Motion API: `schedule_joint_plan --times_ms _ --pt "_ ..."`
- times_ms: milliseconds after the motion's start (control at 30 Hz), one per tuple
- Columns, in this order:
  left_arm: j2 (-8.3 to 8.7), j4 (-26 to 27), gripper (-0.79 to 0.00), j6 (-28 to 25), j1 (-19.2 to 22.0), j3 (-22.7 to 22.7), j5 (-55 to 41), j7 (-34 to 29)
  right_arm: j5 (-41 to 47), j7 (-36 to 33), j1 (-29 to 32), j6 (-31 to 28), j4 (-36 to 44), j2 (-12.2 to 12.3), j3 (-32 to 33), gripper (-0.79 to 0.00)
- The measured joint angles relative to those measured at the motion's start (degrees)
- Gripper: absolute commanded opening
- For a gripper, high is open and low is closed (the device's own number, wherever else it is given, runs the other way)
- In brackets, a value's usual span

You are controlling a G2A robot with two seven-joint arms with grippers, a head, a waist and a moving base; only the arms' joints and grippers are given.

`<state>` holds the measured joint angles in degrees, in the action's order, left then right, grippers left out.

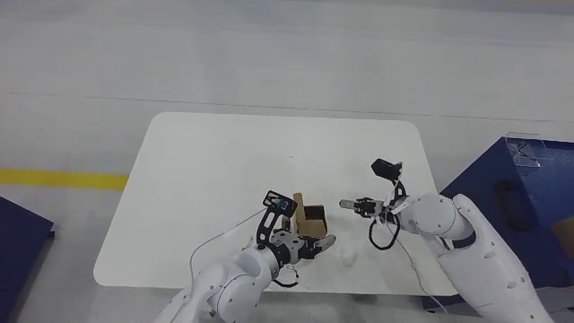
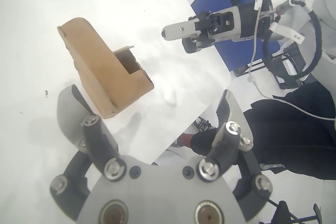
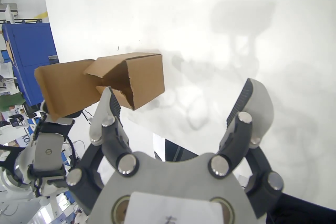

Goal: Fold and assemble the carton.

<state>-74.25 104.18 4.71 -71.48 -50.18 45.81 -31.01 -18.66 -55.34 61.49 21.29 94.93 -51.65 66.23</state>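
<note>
The brown carton [image 1: 309, 218] stands near the table's front edge, partly folded, with one end open and a long flap sticking up. In the left wrist view the carton [image 2: 105, 72] is just beyond one finger of my left gripper [image 2: 147, 96], which is open and holds nothing. My left gripper [image 1: 316, 245] sits on the near side of the carton. My right gripper [image 1: 348, 205] hovers a short way to the carton's right, open and empty. From the right wrist, the carton [image 3: 131, 75] shows its open end beyond my right gripper [image 3: 178, 88].
The white table [image 1: 224, 161] is bare behind and to the left of the carton. A small white reflection [image 1: 348, 257] lies by the front edge. Blue panels [image 1: 502, 188] stand off the table's right side. The front edge is close to my left gripper.
</note>
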Motion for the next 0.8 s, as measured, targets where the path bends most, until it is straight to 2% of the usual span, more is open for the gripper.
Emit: schedule_joint_plan --times_ms 200,333,467,600,800 --pt "-0.24 0.65 0.0 -0.34 -0.09 0.84 0.66 0.06 -0.82 2.8 -7.13 -4.97 -5.06 -2.49 -8.02 0.0" --pt "-0.44 0.68 0.0 -0.25 0.08 1.25 0.84 0.08 -3.27 7.12 -11.88 -4.4 -9.76 -4.96 -14.8 0.0" --pt "-0.55 0.58 0.0 -0.34 -0.01 1.33 0.98 0.15 -4.71 6.79 -14.64 -4.93 -12.74 -6.74 -19.52 0.0" --pt "-0.63 0.77 0.0 -0.37 -0.07 1.3 1.46 0.34 -5.49 4.65 -15.62 -6.15 -13.84 -7.53 -21.55 0.0" --pt "-0.69 2.42 0.0 -0.05 0.13 1.52 4.14 -0.19 -4.12 1.87 -14.44 -7.55 -13.01 -7.14 -19.42 0.0"
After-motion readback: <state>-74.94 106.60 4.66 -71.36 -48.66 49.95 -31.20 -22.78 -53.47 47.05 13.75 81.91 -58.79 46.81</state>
